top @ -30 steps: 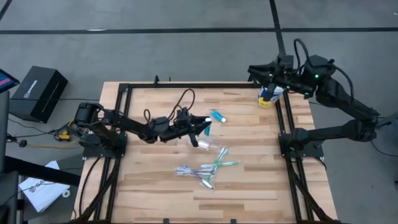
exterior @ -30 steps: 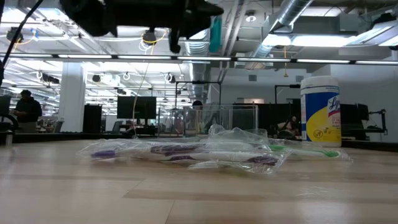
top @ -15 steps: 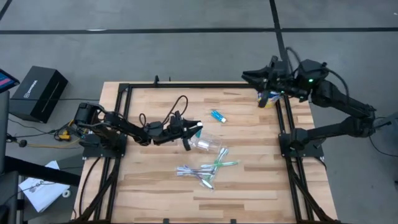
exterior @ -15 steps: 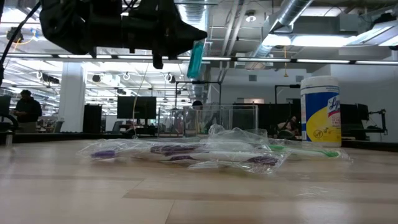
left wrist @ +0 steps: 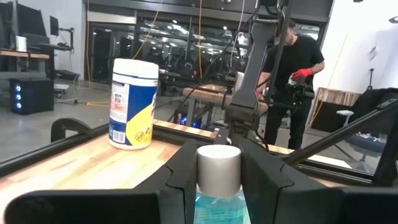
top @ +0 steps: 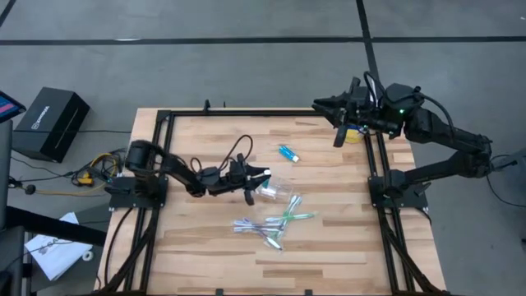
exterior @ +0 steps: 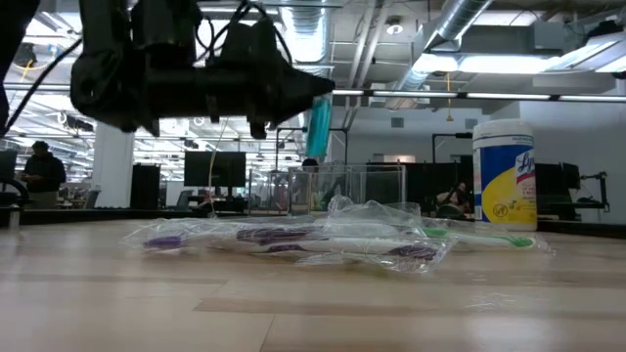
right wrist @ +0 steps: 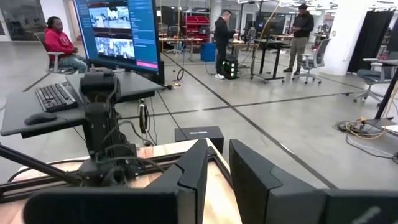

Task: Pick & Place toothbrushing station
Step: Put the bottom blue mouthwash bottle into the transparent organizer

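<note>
The left gripper (top: pixel 261 173) held 1 blue tube (exterior: pixel 318 120), clamped between its fingers (left wrist: pixel 180 177) with the white cap (left wrist: pixel 219 170) pointing up between the fingertips. In the low view the tube hung nearly upright, well above the table (top: pixel 329 247), cap end hidden in the gripper.

The relation that mattered was tube to cup. The clear cup (top: pixel 275 191) lay on the table just beside the left gripper, on the side away from that arm's base, and it looked tipped over rather than standing; its mouth could not be made out. Just in front of it lay the toothbrushes (top: pixel 271 224), a loose bundle in clear wrap, long axes running roughly across the table. The 2nd tube (top: pixel 288 153) lay apart from them toward the far edge, on a slant.

The left arm was plainly the nearer one to all of these. The right gripper (top: pixel 339 131) hovered at the far right corner next to the canister (top: pixel 355 131), its jaws a narrow gap apart and holding nothing.

If the tube was bound for the cup, the gripper would probably have needed only a short move outward and down.
</note>
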